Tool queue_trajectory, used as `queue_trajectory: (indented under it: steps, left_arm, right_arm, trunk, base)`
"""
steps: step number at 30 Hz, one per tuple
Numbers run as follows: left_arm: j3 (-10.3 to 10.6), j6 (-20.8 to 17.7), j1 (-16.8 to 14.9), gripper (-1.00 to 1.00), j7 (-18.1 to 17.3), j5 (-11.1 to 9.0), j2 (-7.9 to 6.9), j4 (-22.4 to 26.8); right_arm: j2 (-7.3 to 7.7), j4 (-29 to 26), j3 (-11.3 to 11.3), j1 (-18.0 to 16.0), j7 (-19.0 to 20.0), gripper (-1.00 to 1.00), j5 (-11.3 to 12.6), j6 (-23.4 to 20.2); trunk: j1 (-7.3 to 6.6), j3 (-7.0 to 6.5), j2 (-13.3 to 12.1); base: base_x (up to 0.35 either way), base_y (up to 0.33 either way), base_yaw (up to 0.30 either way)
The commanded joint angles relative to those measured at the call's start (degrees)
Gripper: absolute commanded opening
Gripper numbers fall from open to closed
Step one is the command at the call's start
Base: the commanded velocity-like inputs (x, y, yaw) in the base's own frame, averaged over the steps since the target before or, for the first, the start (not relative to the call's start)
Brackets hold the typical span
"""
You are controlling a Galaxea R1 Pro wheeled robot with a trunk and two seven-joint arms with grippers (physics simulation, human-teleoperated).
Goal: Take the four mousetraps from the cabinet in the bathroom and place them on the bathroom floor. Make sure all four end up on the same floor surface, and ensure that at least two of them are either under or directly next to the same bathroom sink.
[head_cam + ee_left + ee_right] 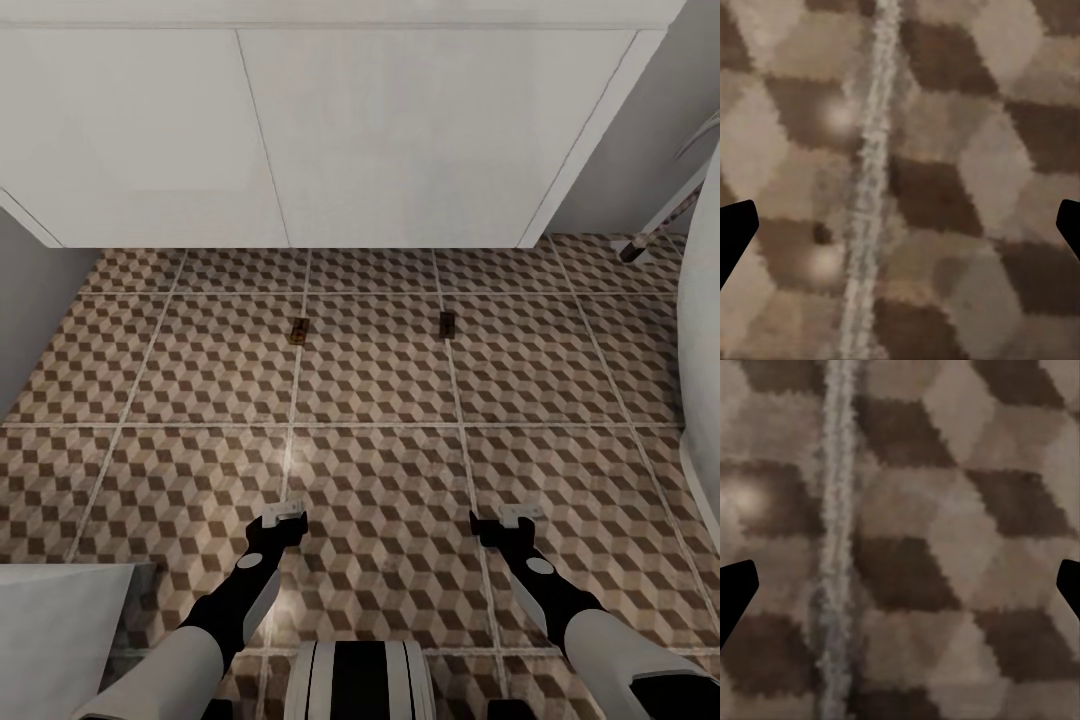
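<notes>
2 mousetraps are seen lying flat on the floor (380, 400), well apart from each other, both just in front of the white drawer unit (300, 130) that is judged to carry the sink: the left trap (297, 331) lies on a grout line and the right trap (447, 323) on the next grout line over. Each is a small dark-tan board; finer detail is too small to be made out. Neither is under the unit, but both are near its front, so the condition of 2 traps beside the same sink is judged close to met or already met. Half the task is thus taken as done, with 2 traps judged still to be fetched from the cabinet. The left hand (283, 520) and the right hand (517, 515) are held low over the tiles, well short of the traps, and nothing is carried in either. In both wrist views the dark finger tips are seen at opposite edges with bare tile and grout between them, so both hands are spread apart and empty. A curved white form (703, 330) is seen at the right edge. A return to the cabinet is judged the next step.
</notes>
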State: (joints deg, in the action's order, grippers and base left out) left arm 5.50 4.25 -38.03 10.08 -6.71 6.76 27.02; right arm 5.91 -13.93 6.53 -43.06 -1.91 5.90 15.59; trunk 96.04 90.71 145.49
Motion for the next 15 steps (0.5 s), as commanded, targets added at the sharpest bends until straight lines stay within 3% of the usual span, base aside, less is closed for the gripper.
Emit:
queue_trajectory:
  steps: [1, 15]
  left_arm:
    - [0.5, 0.2, 0.0, 1.00, 0.4, -0.6, -0.04, 0.0]
    - [0.6, 0.2, 0.0, 1.00, 0.3, -0.6, 0.00, 0.0]
  right_arm:
    - [0.04, 0.0, 0.5, 0.0, -0.2, 1.00, 0.6, 0.2]
    - [0.03, 0.0, 0.5, 0.0, -0.2, 1.00, 0.6, 0.2]
  trunk:
    - [-0.01, 0.03, 0.0]
    - [-0.03, -0.19, 0.0]
  base:
    - [0.000, 0.000, 0.000]
    - [0.000, 0.000, 0.000]
